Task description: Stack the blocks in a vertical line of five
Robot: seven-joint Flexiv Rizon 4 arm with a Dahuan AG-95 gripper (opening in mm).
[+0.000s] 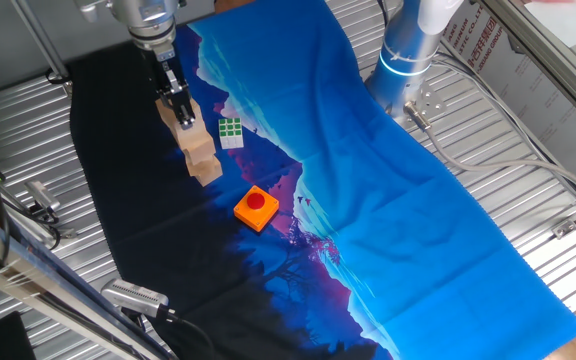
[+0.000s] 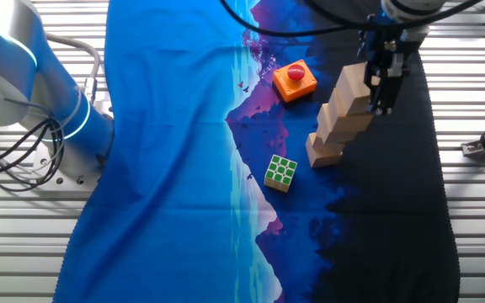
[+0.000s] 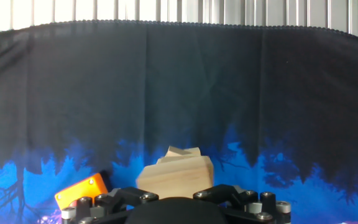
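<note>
blocks (image 2: 343, 118) of smooth pale wood stand as a leaning, stepped column on the dark end of the printed cloth (image 1: 398, 190). the black tool (image 2: 383, 80) pinches the top cube. beside the column lie a flat orange square with a round red button (image 1: 256, 208) and a small green-and-white puzzle cube (image 2: 281, 172). ribbed metal counter (image 1: 528, 200) shows around the wrinkled cloth.

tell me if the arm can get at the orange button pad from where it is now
Probably yes. The orange button pad lies bare on the cloth beside the stack of blocks, nothing over it. But the fingers sit at the top block, so they must let go first.
</note>
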